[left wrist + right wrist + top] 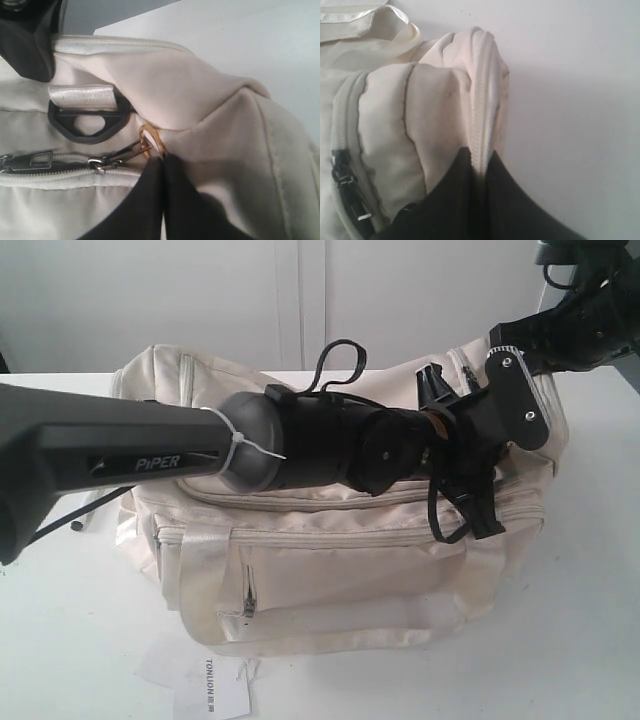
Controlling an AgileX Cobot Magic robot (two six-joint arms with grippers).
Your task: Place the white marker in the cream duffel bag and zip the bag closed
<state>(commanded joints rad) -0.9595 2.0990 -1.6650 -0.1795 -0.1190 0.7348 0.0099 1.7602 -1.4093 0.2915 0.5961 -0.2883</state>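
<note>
The cream duffel bag (330,540) lies on the white table. My left arm (300,445) reaches across its top from the left. My left gripper (164,159) is shut on the gold ring (150,136) of the top zip's pull, whose slider (96,164) sits next to a black buckle (87,120). Behind the slider the zip teeth (30,172) are joined. My right gripper (480,165) is shut on a raised fold of the bag's end (481,100), along a zip seam. The white marker shows in part just below my left arm.
A white paper tag (215,690) with printed text lies on the table in front of the bag. My right arm (580,325) comes in from the upper right. A front pocket zip (247,592) and satin straps (200,570) face the camera.
</note>
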